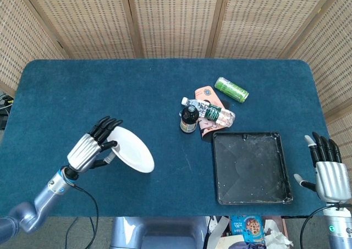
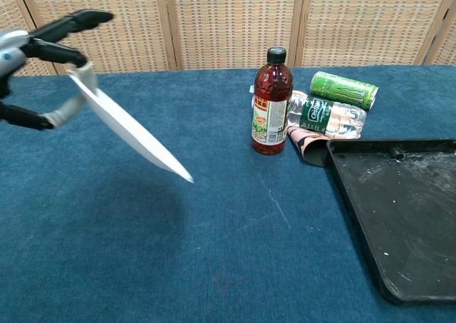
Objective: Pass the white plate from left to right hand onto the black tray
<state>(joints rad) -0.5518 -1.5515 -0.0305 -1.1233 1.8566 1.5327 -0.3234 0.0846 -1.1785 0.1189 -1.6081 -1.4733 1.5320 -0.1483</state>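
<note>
Woven screens stand behind our blue worktop [image 1: 110, 95]. Our left robot hand [image 1: 91, 150] pinches the plate [image 1: 133, 156] by its rim, holding it tilted and clear of the worktop, over the front-left part. Our right robot hand [image 1: 329, 175] waits at the front-right corner, fingers apart and holding nothing. The tray [image 1: 250, 166] lies bare between them, near the front edge. We judge the pick-up done; the handover to the right robot hand and the placing on the tray are both left. A bottle [image 2: 270, 102] stands beyond the tray.
</note>
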